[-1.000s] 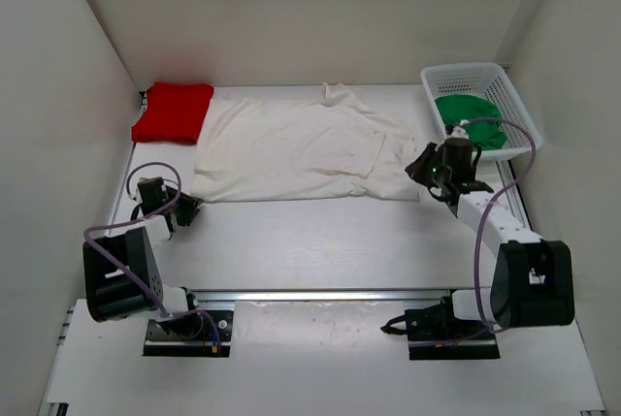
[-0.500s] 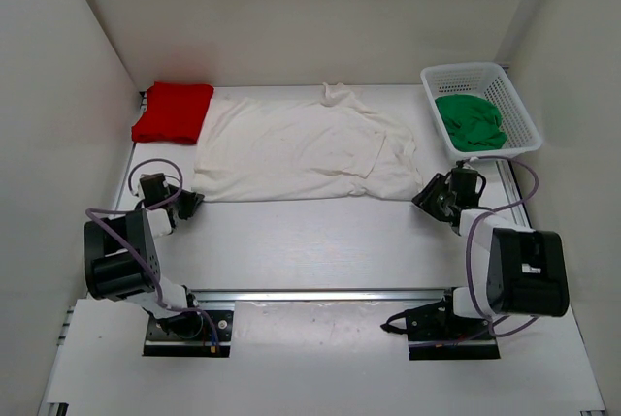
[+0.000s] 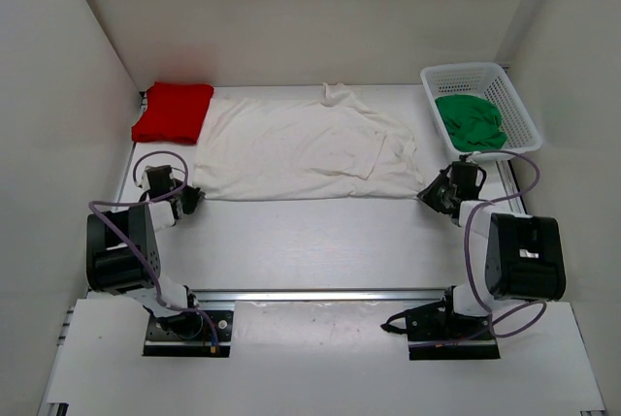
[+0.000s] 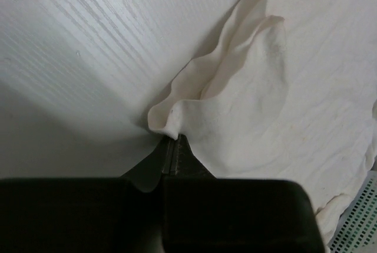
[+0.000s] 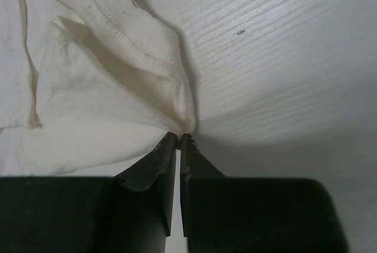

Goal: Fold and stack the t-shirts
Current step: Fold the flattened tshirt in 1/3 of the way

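Note:
The white t-shirt point(image 3: 301, 149) lies spread flat across the middle of the table. My left gripper point(image 3: 191, 198) is shut on its near left corner, pinched at the fingertips point(image 4: 171, 142) in the left wrist view point(image 4: 259, 88). My right gripper point(image 3: 434, 193) is shut on its near right corner, seen bunched at the tips point(image 5: 178, 138) in the right wrist view point(image 5: 88, 88). The red t-shirt point(image 3: 174, 111) lies folded at the far left. The green t-shirt point(image 3: 471, 121) sits crumpled in the basket.
A white plastic mesh basket point(image 3: 505, 86) stands at the far right, its mesh showing in the left wrist view point(image 4: 359, 217). White walls enclose the table on the left, back and right. Bare tabletop point(image 3: 310, 241) lies between the shirt and the arm bases.
Both grippers have moved in to the white shirt's near corners and closed on them. The right arm came down from beside the basket. The shirt's right corner is pulled slightly.

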Robot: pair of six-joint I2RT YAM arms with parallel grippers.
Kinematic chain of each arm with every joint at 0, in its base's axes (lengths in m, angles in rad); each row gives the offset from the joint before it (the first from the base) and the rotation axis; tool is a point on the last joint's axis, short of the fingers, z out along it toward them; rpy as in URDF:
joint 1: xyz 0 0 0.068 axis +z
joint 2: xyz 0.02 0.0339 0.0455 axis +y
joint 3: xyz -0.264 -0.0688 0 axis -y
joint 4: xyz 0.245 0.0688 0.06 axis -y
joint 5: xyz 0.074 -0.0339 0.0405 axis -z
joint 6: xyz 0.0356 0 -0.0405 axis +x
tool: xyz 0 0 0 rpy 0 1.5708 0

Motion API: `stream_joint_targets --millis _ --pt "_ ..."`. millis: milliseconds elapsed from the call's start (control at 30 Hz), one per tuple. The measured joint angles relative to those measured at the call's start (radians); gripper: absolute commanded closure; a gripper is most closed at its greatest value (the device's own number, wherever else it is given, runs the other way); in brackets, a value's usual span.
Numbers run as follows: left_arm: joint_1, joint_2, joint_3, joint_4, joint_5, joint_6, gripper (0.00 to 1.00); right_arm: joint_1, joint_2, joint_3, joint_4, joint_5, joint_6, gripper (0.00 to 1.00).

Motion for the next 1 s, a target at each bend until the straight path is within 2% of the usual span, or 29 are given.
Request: stream_joint_targets --millis 133,300,467,533,567,600,633,667,700,733,800,833,867,900,967,1000 --pt "-0.009 -0.067 -0.021 -0.043 -0.03 0.02 1.0 0.002 -0.116 -0.068 -0.022 0.027 0.016 1.0" --pt "0.032 -0.249 -0.129 -0.114 -0.012 0.053 1.0 -0.021 -0.345 -0.201 -0.092 0.038 0.046 1.0" --pt "0.085 -0.453 -0.204 -0.262 0.015 0.121 1.0 -0.062 -0.653 -0.312 -0.285 0.065 0.058 1.0" --pt "0.095 -0.522 -0.221 -0.325 0.029 0.158 0.91 -0.064 -0.778 -0.32 -0.372 0.084 0.059 1.0" --pt "0.103 -0.554 -0.23 -0.355 0.041 0.175 0.77 -0.055 -0.832 -0.319 -0.408 0.099 0.062 0.95" --pt "0.111 -0.586 -0.239 -0.381 0.049 0.192 0.66 -0.043 -0.865 -0.318 -0.432 0.11 0.064 0.83" --pt "0.117 -0.615 -0.249 -0.4 0.052 0.208 0.52 -0.031 -0.892 -0.317 -0.452 0.117 0.068 0.78" --pt "0.121 -0.64 -0.254 -0.422 0.054 0.221 0.47 -0.027 -0.909 -0.312 -0.467 0.114 0.065 0.65" --pt "0.124 -0.661 -0.257 -0.441 0.054 0.229 0.4 -0.031 -0.909 -0.303 -0.476 0.111 0.065 0.58" --pt "0.123 -0.678 -0.257 -0.454 0.051 0.237 0.33 -0.037 -0.901 -0.293 -0.485 0.113 0.059 0.55" --pt "0.116 -0.701 -0.246 -0.487 0.044 0.246 0.3 -0.039 -0.89 -0.26 -0.525 0.13 0.043 0.5" --pt "0.113 -0.71 -0.232 -0.506 0.039 0.253 0.31 -0.035 -0.884 -0.237 -0.543 0.14 0.032 0.47" --pt "0.11 -0.716 -0.215 -0.521 0.031 0.259 0.35 -0.03 -0.88 -0.214 -0.555 0.143 0.021 0.55" --pt "0.101 -0.721 -0.197 -0.525 0.026 0.264 0.42 -0.023 -0.88 -0.193 -0.56 0.142 0.002 0.68" --pt "0.07 -0.728 -0.169 -0.507 0.008 0.264 0.5 -0.005 -0.862 -0.14 -0.555 0.126 -0.027 0.83" --pt "0.037 -0.727 -0.164 -0.486 0.003 0.26 0.55 0.011 -0.845 -0.117 -0.546 0.116 -0.035 0.95"
